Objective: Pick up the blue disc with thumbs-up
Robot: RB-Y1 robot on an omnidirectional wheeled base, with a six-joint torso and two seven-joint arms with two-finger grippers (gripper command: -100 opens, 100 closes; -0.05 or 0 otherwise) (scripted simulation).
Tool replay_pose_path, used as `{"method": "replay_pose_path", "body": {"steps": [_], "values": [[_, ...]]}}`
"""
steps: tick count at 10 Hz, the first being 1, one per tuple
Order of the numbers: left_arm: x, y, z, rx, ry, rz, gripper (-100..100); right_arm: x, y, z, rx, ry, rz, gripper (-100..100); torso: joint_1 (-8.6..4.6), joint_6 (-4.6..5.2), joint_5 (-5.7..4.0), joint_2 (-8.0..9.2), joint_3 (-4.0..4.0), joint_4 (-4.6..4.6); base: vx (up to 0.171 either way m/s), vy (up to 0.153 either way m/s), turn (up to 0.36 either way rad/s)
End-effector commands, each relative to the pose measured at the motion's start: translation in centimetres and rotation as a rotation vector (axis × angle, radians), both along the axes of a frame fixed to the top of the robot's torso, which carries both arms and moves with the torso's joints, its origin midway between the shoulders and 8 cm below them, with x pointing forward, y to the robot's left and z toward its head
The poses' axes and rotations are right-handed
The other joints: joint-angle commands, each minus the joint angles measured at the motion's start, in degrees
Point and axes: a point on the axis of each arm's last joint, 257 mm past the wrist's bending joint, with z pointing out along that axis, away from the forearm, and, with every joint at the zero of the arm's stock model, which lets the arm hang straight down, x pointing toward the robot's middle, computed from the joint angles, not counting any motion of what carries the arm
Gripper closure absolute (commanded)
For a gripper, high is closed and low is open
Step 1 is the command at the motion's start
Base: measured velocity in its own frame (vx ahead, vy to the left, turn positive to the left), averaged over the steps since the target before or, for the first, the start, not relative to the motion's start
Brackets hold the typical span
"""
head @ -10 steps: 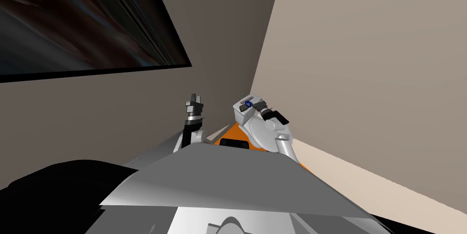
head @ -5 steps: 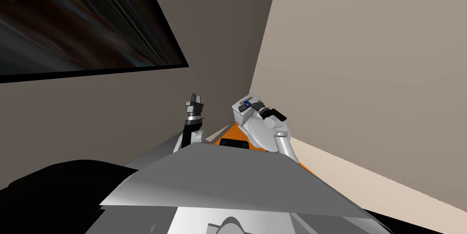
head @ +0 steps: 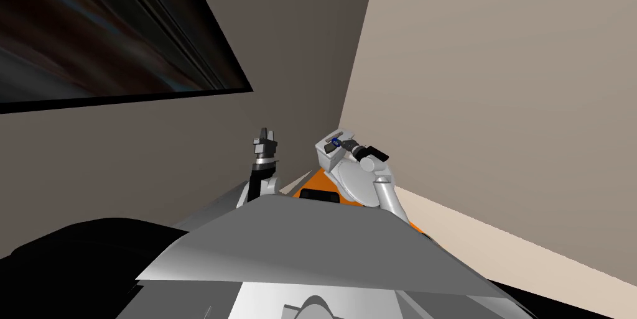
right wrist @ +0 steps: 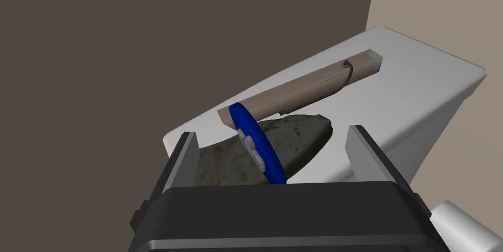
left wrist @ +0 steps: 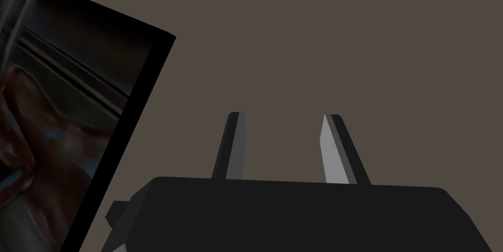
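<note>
A blue disc stands on edge, tilted, on the lid of a white toilet tank, a small whitish raised mark on its face. It sits between the spread fingers of the right tool, close to the tool's dark body and nearer one blade than the other, with neither blade touching it. The disc's lower rim rests against a flat, mottled grey-brown slab lying on the tank lid. Its upper rim overlaps the near end of a pale wooden bar, which runs across the tank lid behind the slab. A thin dark wire loops over the bar's far end. The toilet stands in a corner where a dark grey-brown wall meets a beige one, with an orange floor patch at its foot in the head view. The left tool is raised beside the toilet, well apart from the disc, its blades parted around nothing.
</note>
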Motion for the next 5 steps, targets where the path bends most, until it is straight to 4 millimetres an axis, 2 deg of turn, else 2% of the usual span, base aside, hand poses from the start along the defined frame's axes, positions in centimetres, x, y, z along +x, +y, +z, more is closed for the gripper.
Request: {"method": "replay_pose_path", "body": {"steps": [1, 5], "values": [[0.0, 0.0, 0.0, 0.000, 0.000, 0.000, 0, -0.1, 0.4, -0.6, 0.045, 0.046, 0.004, -100, 0.00, 0.00, 0.00, 0.00, 0.00, 0.00, 0.017, -0.009, -0.024], [0.0, 0.0, 0.0, 0.000, 0.000, 0.000, 0, 0.0, 1.8, -2.0, 0.138, 0.171, 0.030, -100, 0.02, 0.00, 0.00, 0.02, 0.01, 0.00, 0.013, -0.006, -0.030]]}}
